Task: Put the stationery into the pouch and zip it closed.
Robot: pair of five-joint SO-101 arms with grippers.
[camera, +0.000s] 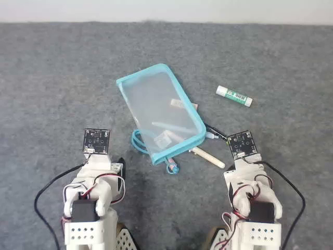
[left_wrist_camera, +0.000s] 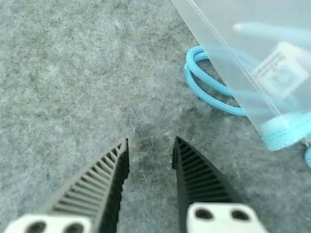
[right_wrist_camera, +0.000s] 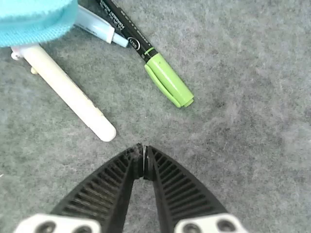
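Note:
A clear pouch [camera: 161,112] with blue trim lies slanted in the middle of the grey mat; a pale pen [camera: 171,126] and a small white piece [camera: 164,138] show through it. A cream pen [right_wrist_camera: 68,92] and a green-capped black marker [right_wrist_camera: 167,82] lie at the pouch's near right corner [right_wrist_camera: 34,17]. A glue stick [camera: 234,96] lies apart at the right. My left gripper [left_wrist_camera: 150,145] hovers open over bare mat, near the pouch's blue cord loop [left_wrist_camera: 204,82]. My right gripper [right_wrist_camera: 143,156] is shut on nothing, just short of the cream pen's tip.
A blue pen end [camera: 171,166] sticks out below the pouch's near corner. Both arm bases [camera: 93,213] stand at the front edge. Grey mat stretches to the left and far side, up to a pale wall strip at the back.

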